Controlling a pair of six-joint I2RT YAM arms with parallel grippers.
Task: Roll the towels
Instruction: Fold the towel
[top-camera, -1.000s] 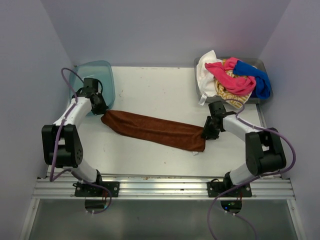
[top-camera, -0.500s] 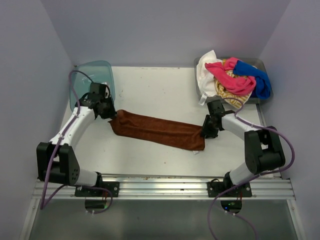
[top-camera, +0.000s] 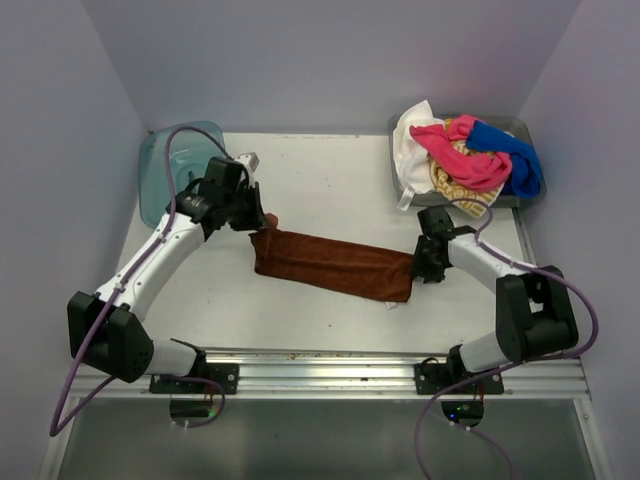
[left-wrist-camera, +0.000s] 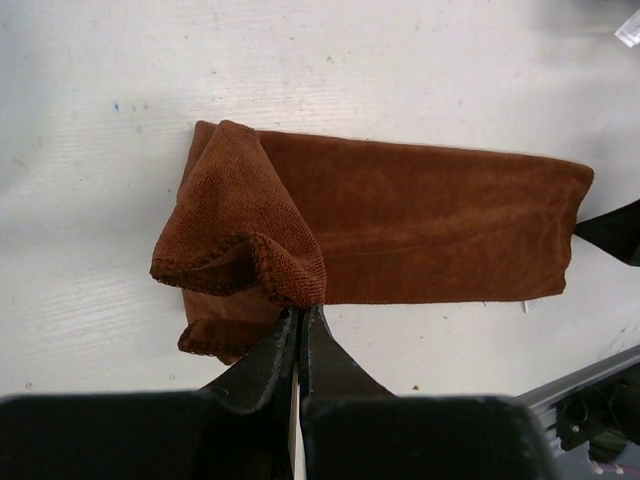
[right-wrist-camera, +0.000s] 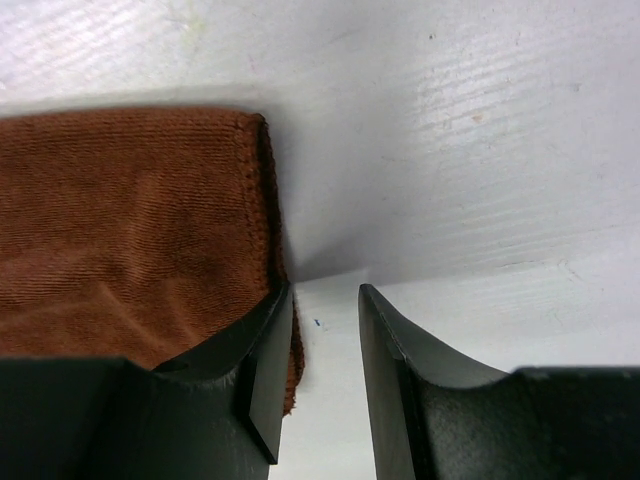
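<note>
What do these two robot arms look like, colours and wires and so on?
The left arm and right arm each have white tubular links between chunky black joints. A thin purple cable loops loosely along each. The left tool and right tool are black, with two tapered fingers.

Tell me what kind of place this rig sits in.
Likely a lab test cell, not a home: plain pale walls box in a white table, the left arm and right arm are bolted to an aluminium rail, and a grey tray holds a pile of towels.
</note>
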